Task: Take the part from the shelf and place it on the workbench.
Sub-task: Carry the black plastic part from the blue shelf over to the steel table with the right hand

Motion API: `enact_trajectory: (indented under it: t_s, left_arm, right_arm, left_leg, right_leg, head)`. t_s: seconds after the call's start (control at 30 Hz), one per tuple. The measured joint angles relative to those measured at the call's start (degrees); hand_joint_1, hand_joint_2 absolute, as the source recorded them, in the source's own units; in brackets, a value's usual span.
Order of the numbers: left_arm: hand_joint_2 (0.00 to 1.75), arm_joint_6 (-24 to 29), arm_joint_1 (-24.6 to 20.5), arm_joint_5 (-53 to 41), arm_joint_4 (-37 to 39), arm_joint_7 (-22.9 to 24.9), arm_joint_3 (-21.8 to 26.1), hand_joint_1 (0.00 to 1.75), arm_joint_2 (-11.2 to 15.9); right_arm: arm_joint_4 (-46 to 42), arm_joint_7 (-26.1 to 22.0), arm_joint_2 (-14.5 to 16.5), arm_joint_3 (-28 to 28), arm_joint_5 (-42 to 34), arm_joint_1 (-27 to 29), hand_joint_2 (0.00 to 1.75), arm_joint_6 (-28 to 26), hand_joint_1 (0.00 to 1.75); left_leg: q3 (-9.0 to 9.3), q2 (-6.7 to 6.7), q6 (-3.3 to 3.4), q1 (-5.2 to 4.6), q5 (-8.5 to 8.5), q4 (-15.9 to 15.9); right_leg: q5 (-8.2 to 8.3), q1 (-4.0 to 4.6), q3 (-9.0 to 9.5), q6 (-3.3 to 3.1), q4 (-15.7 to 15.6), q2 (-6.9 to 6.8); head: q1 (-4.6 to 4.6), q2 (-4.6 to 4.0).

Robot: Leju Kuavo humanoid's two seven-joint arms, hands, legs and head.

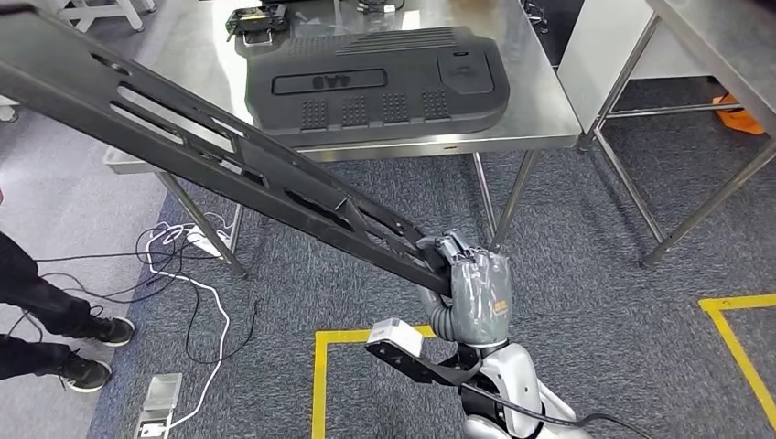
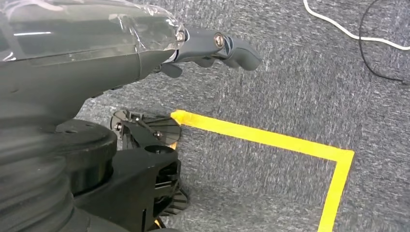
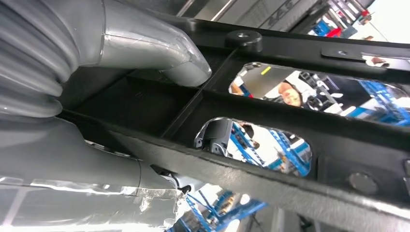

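Right hand (image 1: 478,285) grips the long black slotted part (image 1: 210,151) by its end, raised slantwise before the steel workbench (image 1: 535,114); left hand (image 2: 212,48) hangs with fingers open, holding nothing.

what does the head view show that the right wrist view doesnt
Head view alone: grey carpet with yellow floor tape, loose cables, and a person's legs at the left edge. Right wrist view alone: the thumb pressed into the part's ribbed underside, with cut-outs looking through to the room. Both: the right hand gripping the long black part, and the steel workbench with a black engine cover lying on it.
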Motion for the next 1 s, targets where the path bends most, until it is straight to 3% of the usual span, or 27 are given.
enact_trajectory:
  t_s: [0.03, 0.1, 0.17, 0.23, 0.3, 0.33, 0.4, 0.47, 0.57, 0.67, 0.7, 0.73, 0.77, 0.83, 0.9, 0.97, 1.0]
  left_arm:
    - [1.75, 0.0, 0.0, 0.0, 0.0, 0.0, 0.0, 0.00, 0.0]
    - [1.75, 0.0, 0.0, 0.0, 0.0, 0.0, 0.0, 0.00, 0.0]
    - [1.75, 0.0, 0.2, 0.0, 0.0, 0.0, 0.0, 0.00, 0.0]
    - [1.75, 0.0, 0.3, 0.0, 0.0, 0.0, 0.0, 0.00, 0.0]
    - [1.75, 0.0, 0.3, 0.0, 0.0, 0.0, 0.0, 0.00, 0.0]
    - [1.75, 0.0, 0.4, 0.0, 0.0, 0.0, 0.0, 0.00, 0.0]
    - [1.75, 0.0, 0.4, 0.0, 0.0, 0.0, 0.0, 0.00, 0.0]
    - [1.75, 0.0, 0.4, 0.0, 0.0, 0.0, 0.0, 0.00, 0.0]
    - [1.75, 0.0, 0.4, 0.0, 0.0, 0.0, 0.0, 0.00, 0.0]
    - [1.75, 0.0, 0.4, 0.0, 0.0, 0.0, 0.0, 0.00, 0.0]
    - [1.75, 0.1, 0.4, 0.0, 0.0, 0.0, 0.0, 0.00, 0.0]
    - [1.75, 0.1, 0.5, 0.0, 0.0, 0.0, 0.0, 0.00, 0.0]
    - [1.75, 0.1, 0.5, 0.0, 0.0, 0.0, 0.0, 0.00, -0.1]
    - [1.75, 0.1, 0.5, 0.0, 0.0, 0.0, 0.0, 0.00, -0.1]
    - [1.75, 0.1, 0.4, 0.0, 0.0, 0.0, 0.0, 0.00, -0.1]
    - [1.75, 0.1, 0.3, 0.0, 0.0, 0.0, 0.0, 0.00, -0.1]
    - [1.75, 0.2, 0.3, 0.0, 0.0, 0.0, 0.0, 0.00, -0.1]
  right_arm:
    - [-0.1, 0.0, 0.0, 0.0, 0.0, 0.0, 1.75, 0.0, 1.75]
    - [-0.1, 0.1, 0.0, 0.0, 0.0, -0.1, 1.75, 0.0, 1.75]
    - [-0.1, 0.2, 0.0, 0.0, 0.0, -0.1, 1.75, 0.0, 1.75]
    - [-0.1, 0.4, 0.0, 0.0, 0.0, -0.1, 1.75, 0.0, 1.75]
    - [-0.1, 0.5, 0.0, 0.0, 0.0, -0.2, 1.75, 0.0, 1.75]
    - [-0.1, 0.6, 0.0, 0.0, 0.0, -0.3, 1.75, 0.0, 1.75]
    - [-0.1, 0.7, -0.1, 0.0, -0.1, -0.4, 1.75, 0.0, 1.75]
    - [-0.1, 0.8, -0.1, 0.0, -0.1, -0.4, 1.75, -0.1, 1.75]
    - [-0.1, 0.9, -0.3, 0.0, 0.0, -0.7, 1.75, -0.1, 1.75]
    - [-0.1, 1.2, -0.3, 0.0, 0.1, -0.8, 1.75, -0.1, 1.75]
    - [-0.1, 1.4, -0.4, 0.1, 0.2, -0.7, 1.75, -0.1, 1.75]
    - [-0.1, 1.6, -0.4, 0.1, 0.3, -0.7, 1.75, -0.1, 1.75]
    - [-0.1, 1.8, -0.5, 0.1, 0.4, -0.7, 1.75, -0.1, 1.75]
    - [-0.1, 2.0, -0.7, 0.1, 0.7, -0.7, 1.75, -0.1, 1.75]
    - [-0.1, 2.2, -0.8, 0.1, 1.0, -0.8, 1.75, -0.1, 1.75]
    - [-0.1, 2.5, -0.9, 0.2, 1.1, -0.8, 1.75, -0.1, 1.75]
    - [-0.1, 2.6, -1.0, 0.2, 1.2, -0.8, 1.75, -0.1, 1.75]
  left_leg:
    - [-1.16, 0.11, 0.09, -0.11, -1.01, 2.6]
    - [-5.65, 0.24, 0.62, -0.65, -3.44, 10.5]
    - [-10.04, 0.23, 1.42, -1.40, -3.68, 16.1]
    - [-11.19, 0.21, 2.82, -2.29, 0.04, 14.5]
    - [-10.11, 0.14, 4.42, -3.19, 4.42, 9.3]
    - [-9.55, 0.12, 5.19, -3.56, 5.67, 7.4]
    - [-8.38, 0.15, 6.44, -4.32, 6.54, 4.4]
    - [-6.91, 0.21, 6.87, -4.60, 5.78, 1.9]
    - [-4.21, 0.12, 6.79, -4.00, 5.01, -1.3]
    - [-3.03, 0.07, 6.63, -3.75, 4.34, -1.8]
    - [-2.67, 0.07, 6.46, -3.68, 3.96, -1.7]
    - [-2.22, 0.07, 6.27, -3.59, 3.52, -1.7]
    - [-1.65, 0.07, 6.03, -3.45, 3.00, -1.5]
    - [-0.47, 0.08, 5.40, -3.16, 1.91, -1.4]
    - [-0.03, 0.16, 4.61, -3.06, 1.08, -1.1]
    - [0.13, 0.25, 3.83, -3.13, 0.71, -0.6]
    - [0.26, 0.29, 3.50, -3.14, 0.49, -0.2]
  right_leg:
    - [-0.24, 0.11, 0.37, -0.45, -0.1, -0.09]
    - [-0.79, 0.51, 1.12, -1.06, -0.2, -0.33]
    - [-1.50, 1.13, 2.01, -1.42, -0.2, -0.40]
    - [-2.40, 1.83, 3.29, -1.74, -0.3, -0.33]
    - [-3.17, 2.30, 4.57, -2.00, -0.6, -0.29]
    - [-3.46, 2.46, 5.11, -2.02, -0.8, -0.31]
    - [-3.81, 2.32, 5.92, -1.81, -1.6, -0.31]
    - [-3.28, 2.04, 6.26, -1.12, -1.6, -0.45]
    - [-3.80, 1.93, 5.34, -0.11, 1.4, -0.65]
    - [-7.05, 1.75, -0.37, 0.69, 9.6, -0.63]
    - [-7.16, 1.64, -2.19, 0.92, 11.4, -0.64]
    - [-6.11, 1.52, -3.17, 1.14, 11.4, -0.65]
    - [-3.80, 1.40, -3.10, 1.34, 9.3, -0.68]
    - [0.90, 1.35, -1.46, 1.56, 2.9, -0.76]
    - [1.34, 1.66, -0.44, 0.97, -0.6, -0.94]
    - [0.41, 1.91, -0.19, -0.35, -1.0, -1.01]
    - [0.76, 1.84, 0.12, -0.98, -1.0, -0.97]
  head:
    - [-0.22, 0.00]
    - [-0.59, 0.00]
    - [-0.71, 0.00]
    - [-0.75, 0.00]
    - [-0.79, 0.00]
    - [-0.67, 0.00]
    - [-0.54, 0.00]
    - [-0.67, 0.00]
    - [-0.67, 0.00]
    - [-0.26, 0.00]
    - [-0.20, 0.00]
    - [-0.18, 0.00]
    - [-0.15, 0.00]
    - [-0.09, 0.00]
    - [0.15, 0.00]
    - [0.23, 0.00]
    - [0.20, 0.00]
